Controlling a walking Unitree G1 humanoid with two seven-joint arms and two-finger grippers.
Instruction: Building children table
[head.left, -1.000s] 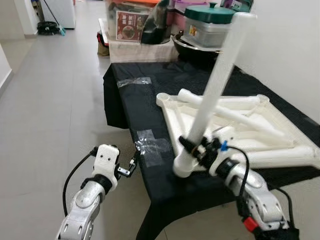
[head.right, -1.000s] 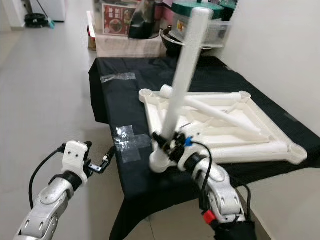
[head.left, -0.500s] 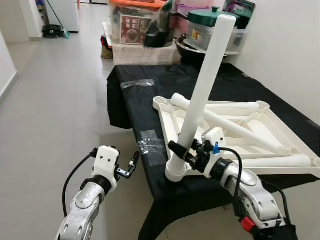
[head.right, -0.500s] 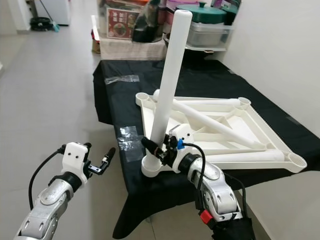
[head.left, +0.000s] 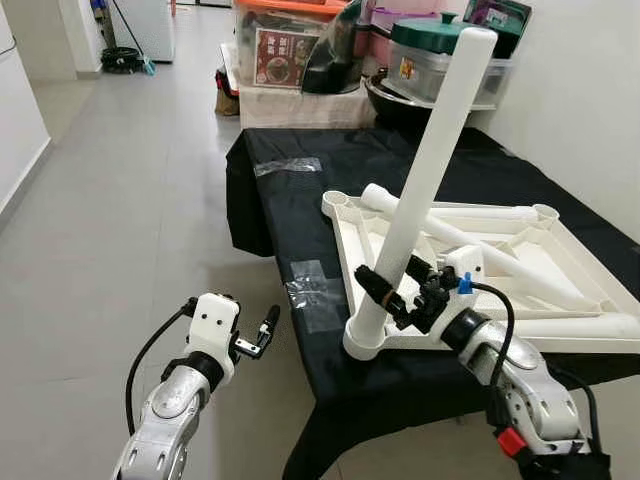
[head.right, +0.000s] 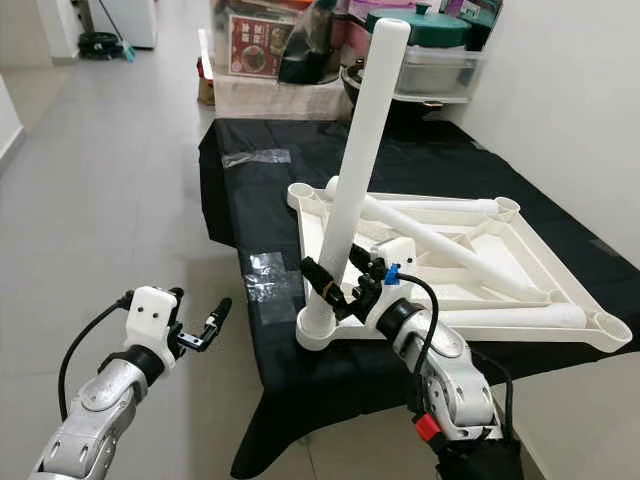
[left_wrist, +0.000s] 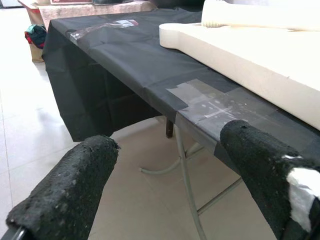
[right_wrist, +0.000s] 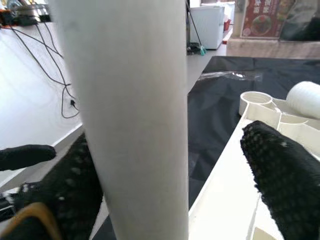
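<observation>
We saw a bench draped in black cloth on a grey tiled floor, storage boxes behind it. Our right hand was open around the white table leg, standing tilted in a corner socket of the upturned white tabletop. Our left hand hung spread wide, holding nothing, beside the bench edge.

Pale grey floor tiles run back along a corridor. A table under a black cloth stands against a plain white wall, with clear tape patches stuck to the cloth. Folding metal table legs show beneath. Behind the table, a cloth-draped surface carries an orange-lidded storage box, a green-lidded container and a dark pan. A white appliance stands far down the corridor.
</observation>
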